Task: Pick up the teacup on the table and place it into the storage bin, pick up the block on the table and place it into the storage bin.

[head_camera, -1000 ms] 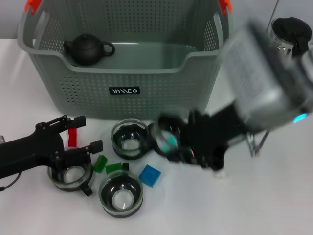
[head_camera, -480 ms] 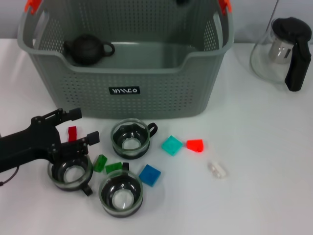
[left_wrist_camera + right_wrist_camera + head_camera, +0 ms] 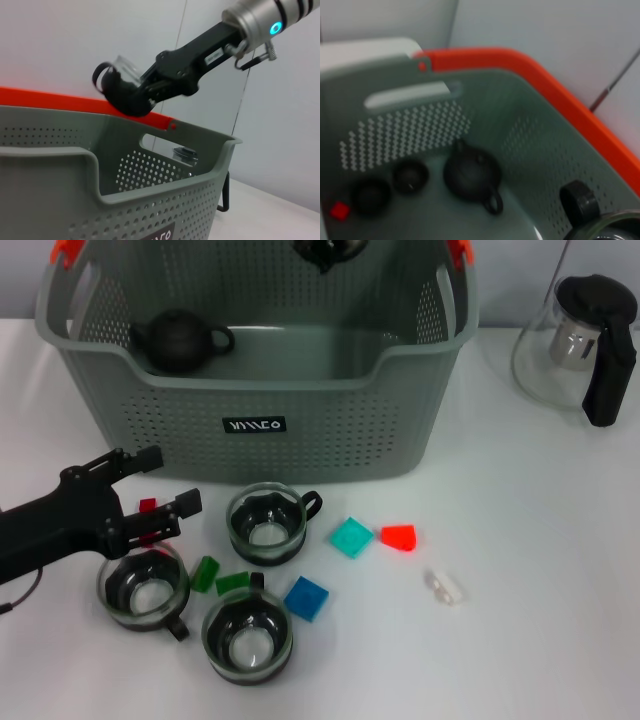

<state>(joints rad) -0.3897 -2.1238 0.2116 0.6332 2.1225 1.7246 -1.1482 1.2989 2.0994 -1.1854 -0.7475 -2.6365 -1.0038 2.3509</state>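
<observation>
A glass teacup with a black base (image 3: 119, 85) is gripped by the right gripper (image 3: 145, 90), which is held above the far rim of the storage bin (image 3: 250, 390); in the head view only the cup's dark underside is seen at the upper edge, over the bin's interior. Below that gripper, inside the bin, a dark teapot (image 3: 472, 175) is seen resting on the floor, with two small dark round pieces (image 3: 410, 176) and a small red block (image 3: 339, 210) beyond it.

The left gripper (image 3: 160, 485) is held low over the table (image 3: 540, 570) in front of the bin, its two fingers spread apart and nothing held between them. A small dark-red block (image 3: 147, 506) lies between those fingers, and a glass teacup (image 3: 143, 588) stands just beneath and nearer the robot. Farther to that gripper's right, a second teacup (image 3: 265, 523) and a third teacup (image 3: 247, 633) are seen, with two green blocks (image 3: 218, 578) between them, then a blue block (image 3: 306, 598), a teal block (image 3: 351, 537), a red-orange block (image 3: 399, 537) and a small clear piece (image 3: 444, 586). A glass pitcher with a black handle (image 3: 585, 345) stands well apart, beyond the bin's right side.
</observation>
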